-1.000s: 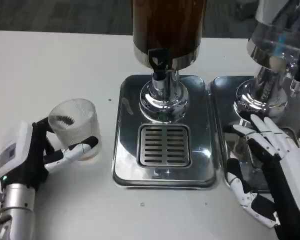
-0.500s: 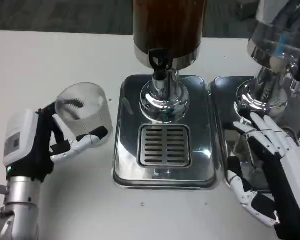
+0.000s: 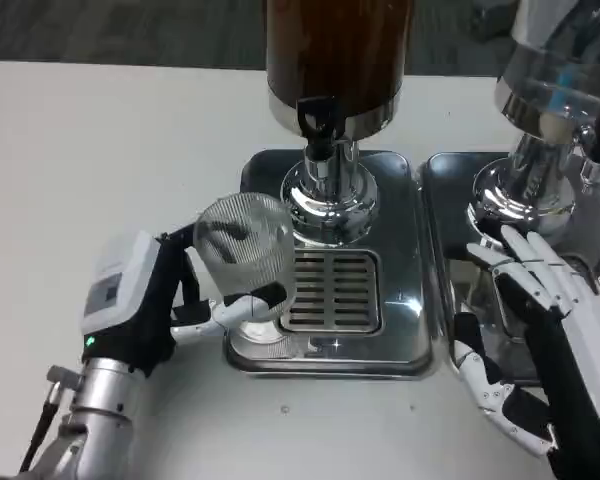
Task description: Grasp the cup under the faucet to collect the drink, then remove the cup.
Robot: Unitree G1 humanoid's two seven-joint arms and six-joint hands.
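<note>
Your left hand (image 3: 150,305) held the cup (image 3: 244,252) around its ribbed side; it looked light, rigid, slippery. Right hand (image 3: 540,340) lay spread, empty.

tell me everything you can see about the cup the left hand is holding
The cup is a clear tumbler with fine vertical ribs, glass or plastic by its look, and appears empty. It is roughly upright, leaning slightly, gripped by the left hand, whose fingers wrap its lower part. It sits over the left edge of the steel drip tray, just left of the slotted grate and left of the black faucet, not yet under it. Whether its base touches the tray cannot be told.
</note>
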